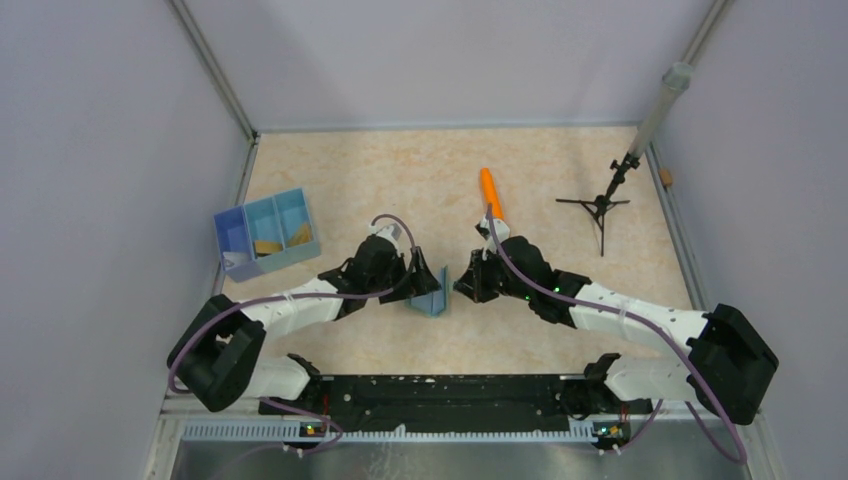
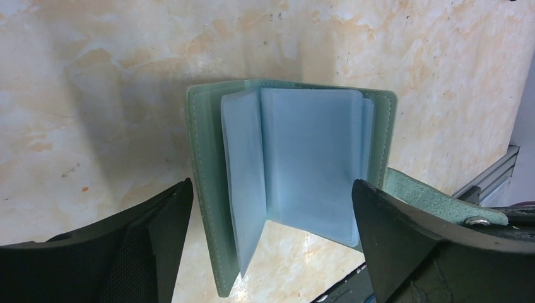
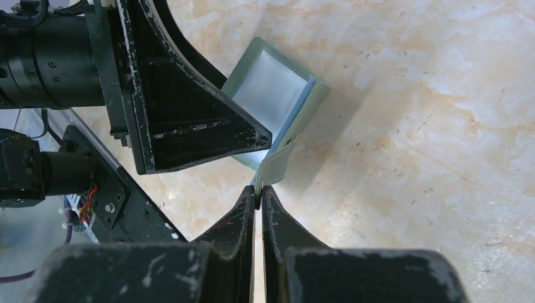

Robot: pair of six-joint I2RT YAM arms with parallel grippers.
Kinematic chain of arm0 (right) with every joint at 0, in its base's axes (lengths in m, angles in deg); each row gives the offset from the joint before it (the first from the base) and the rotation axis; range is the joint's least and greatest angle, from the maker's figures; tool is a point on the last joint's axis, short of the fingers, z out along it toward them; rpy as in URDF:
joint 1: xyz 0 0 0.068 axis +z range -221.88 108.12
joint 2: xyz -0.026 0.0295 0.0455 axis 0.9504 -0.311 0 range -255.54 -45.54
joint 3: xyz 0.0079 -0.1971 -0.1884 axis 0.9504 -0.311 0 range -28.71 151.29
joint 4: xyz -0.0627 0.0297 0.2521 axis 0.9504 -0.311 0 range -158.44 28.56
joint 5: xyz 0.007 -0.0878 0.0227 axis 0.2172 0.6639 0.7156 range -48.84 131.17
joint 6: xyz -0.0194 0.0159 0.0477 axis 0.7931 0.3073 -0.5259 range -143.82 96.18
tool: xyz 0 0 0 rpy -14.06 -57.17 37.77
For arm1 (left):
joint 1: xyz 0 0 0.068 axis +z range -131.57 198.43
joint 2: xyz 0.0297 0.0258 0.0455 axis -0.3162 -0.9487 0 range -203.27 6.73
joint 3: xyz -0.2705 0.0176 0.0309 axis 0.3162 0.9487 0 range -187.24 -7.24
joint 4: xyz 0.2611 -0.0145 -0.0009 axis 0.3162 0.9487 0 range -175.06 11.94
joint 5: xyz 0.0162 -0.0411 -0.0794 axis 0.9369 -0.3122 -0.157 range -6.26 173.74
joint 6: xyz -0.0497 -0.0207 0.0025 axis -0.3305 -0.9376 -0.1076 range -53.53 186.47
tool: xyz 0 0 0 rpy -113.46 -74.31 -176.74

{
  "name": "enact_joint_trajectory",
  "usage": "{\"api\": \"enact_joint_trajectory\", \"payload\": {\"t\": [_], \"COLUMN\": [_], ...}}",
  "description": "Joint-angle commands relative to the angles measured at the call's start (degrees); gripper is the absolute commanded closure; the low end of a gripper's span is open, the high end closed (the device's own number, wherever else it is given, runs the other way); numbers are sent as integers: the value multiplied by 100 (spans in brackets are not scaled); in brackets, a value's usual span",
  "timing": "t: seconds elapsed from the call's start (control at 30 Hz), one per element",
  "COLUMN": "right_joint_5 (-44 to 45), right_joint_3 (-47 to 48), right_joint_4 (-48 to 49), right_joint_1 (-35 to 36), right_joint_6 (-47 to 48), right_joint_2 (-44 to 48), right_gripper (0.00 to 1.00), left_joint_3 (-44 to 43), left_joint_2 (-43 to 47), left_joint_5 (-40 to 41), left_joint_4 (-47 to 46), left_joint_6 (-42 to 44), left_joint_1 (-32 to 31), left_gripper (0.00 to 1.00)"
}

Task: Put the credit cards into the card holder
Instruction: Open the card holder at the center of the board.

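- The right jaws are pressed shut on the strap (image 3: 272,169) of the card holder (image 3: 271,88).
- The left jaws are spread wide on either side of the holder's pale blue sleeves; nothing is gripped.
- The holder is stood open on edge, mid-worktop (image 1: 400,180), between both arms.
- Credit cards (image 1: 268,246) are seen in a blue tray (image 1: 232,235), well apart to the left.

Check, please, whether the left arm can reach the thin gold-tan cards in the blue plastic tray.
Probably yes: its open hand holds nothing, and only bare tabletop separates it from those cards.
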Motion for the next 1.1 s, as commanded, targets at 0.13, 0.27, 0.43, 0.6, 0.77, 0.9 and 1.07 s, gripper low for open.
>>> {"api": "enact_joint_trajectory", "payload": {"t": [0.13,0.27,0.43,0.6,0.77,0.9,1.07], "right_joint_5": [-41,-45,-28,89,225,267,343], "right_joint_3": [97,99,108,108,94,82,82], "right_joint_4": [196,193,176,120,27,9,-13], "right_joint_1": [6,7,6,6,8,5,7], "right_joint_6": [78,78,79,86,87,89,97], "right_joint_2": [77,58,57,64,29,-29,-88], "right_gripper": [100,100,100,100,100,100,100], "left_joint_3": [-107,-97,-138,-166,-251,-385,-520], "left_joint_2": [-83,-135,-288,-249,-180,-183,-114], "left_joint_5": [-129,-135,-103,316,715,1077,1533], "left_joint_4": [-377,-409,-294,131,629,971,1476], "left_joint_6": [74,98,106,159,288,398,472], "left_joint_1": [-23,-21,-26,-30,-30,-39,-61], "left_gripper": [2,2,4,6,7,8,9]}}
